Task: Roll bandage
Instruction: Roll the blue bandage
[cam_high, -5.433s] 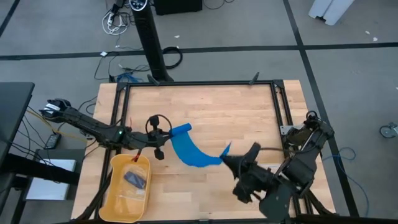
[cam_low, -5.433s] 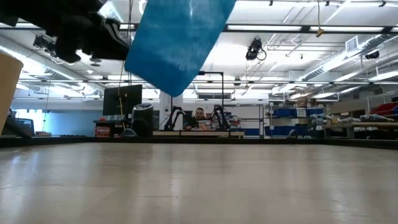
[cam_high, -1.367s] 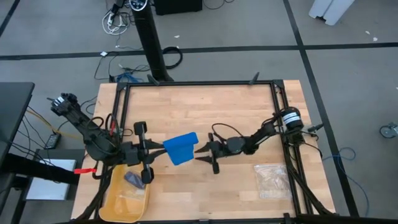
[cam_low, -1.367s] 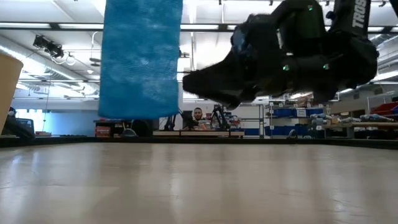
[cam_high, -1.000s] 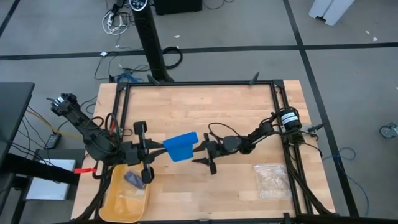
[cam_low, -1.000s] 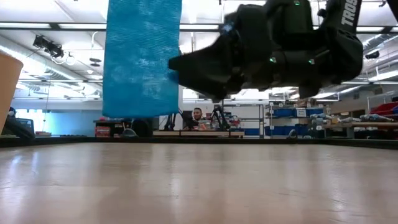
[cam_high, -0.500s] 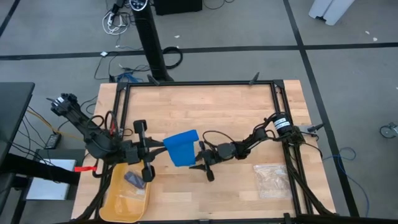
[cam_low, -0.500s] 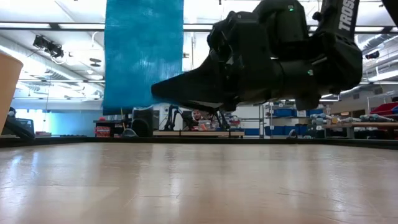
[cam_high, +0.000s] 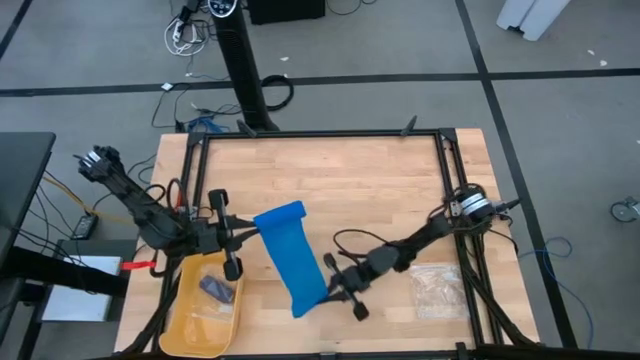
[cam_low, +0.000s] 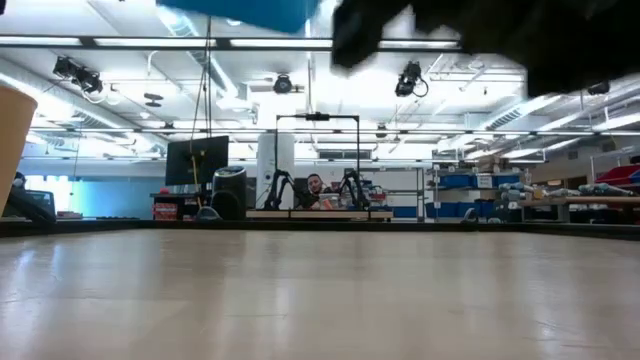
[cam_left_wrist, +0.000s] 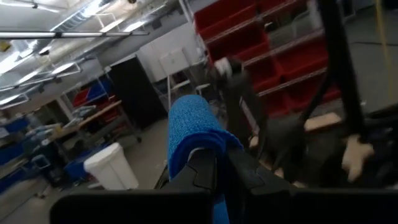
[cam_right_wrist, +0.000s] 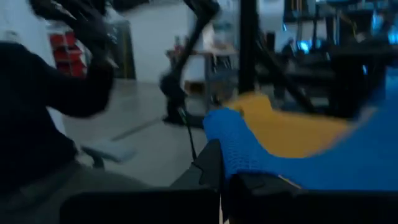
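1. Bandage (cam_high: 290, 257) hangs stretched above the table (cam_high: 380, 180)
2. Left gripper (cam_high: 244, 231), jaws clamped on its upper end
3. Right gripper (cam_high: 327, 290), jaws pinching its lower end near the table's front edge

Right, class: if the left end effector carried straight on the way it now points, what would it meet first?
It points toward the table's right side and is already shut on the bandage. Straight ahead of the left end effector, past the held end, bare table shows, then the right arm; heights are unclear from above, so this is a guess.
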